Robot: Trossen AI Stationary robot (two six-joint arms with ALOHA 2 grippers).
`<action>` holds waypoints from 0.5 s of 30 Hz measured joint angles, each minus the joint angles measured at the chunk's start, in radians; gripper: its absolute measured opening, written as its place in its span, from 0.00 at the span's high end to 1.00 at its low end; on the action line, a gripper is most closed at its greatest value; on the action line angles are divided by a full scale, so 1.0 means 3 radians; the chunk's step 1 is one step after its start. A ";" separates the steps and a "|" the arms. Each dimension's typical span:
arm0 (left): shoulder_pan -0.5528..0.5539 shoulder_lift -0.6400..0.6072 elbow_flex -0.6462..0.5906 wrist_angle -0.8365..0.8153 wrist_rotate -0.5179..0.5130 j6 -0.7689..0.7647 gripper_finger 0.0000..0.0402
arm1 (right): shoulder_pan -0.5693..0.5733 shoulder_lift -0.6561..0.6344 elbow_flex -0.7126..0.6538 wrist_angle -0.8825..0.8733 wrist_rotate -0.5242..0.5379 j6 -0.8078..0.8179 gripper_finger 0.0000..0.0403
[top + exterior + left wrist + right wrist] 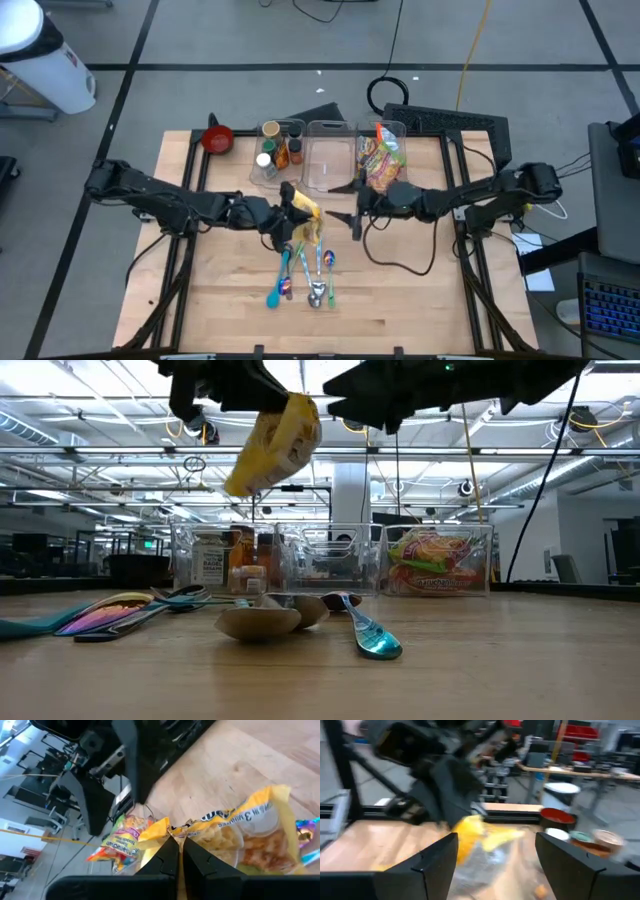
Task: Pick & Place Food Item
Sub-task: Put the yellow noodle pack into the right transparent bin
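A: Yellow snack bag: location and support?

B: Suspended above the wooden table, near its centre, over a cluster of spoons. The left gripper is clamped on the bag's upper edge. In the left wrist view the two dark fingers meet on the crimped yellow seam, fully closed on it, and the bag hangs below them showing printed pictures of food.

A: Right gripper?

B: The right gripper sits just beside the bag, on its far-right side, at the same height. Its fingers are spread wide and hold nothing; the yellow bag shows between them in the right wrist view (blurred, so contact cannot be confirmed).

A: Low view?

B: The bag hangs tilted, well clear of the table surface, with both arms entering from above.

A: Other items?

B: Clear plastic bins stand along the table's far edge. The right compartment contains a multicoloured snack bag; the middle one looks empty; the left holds spice jars. A red bowl rests just left of the bins.
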 joint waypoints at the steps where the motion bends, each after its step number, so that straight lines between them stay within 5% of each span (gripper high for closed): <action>1: 0.0000 0.0005 0.0000 0.0006 0.0000 0.0001 0.96 | 0.0002 0.0035 0.0015 0.0012 -0.0083 0.0000 0.36; 15: -0.0028 0.0000 -0.0001 0.0158 0.0167 -0.0072 0.99 | -0.0029 0.0246 0.0142 -0.0014 -0.0260 0.0000 0.49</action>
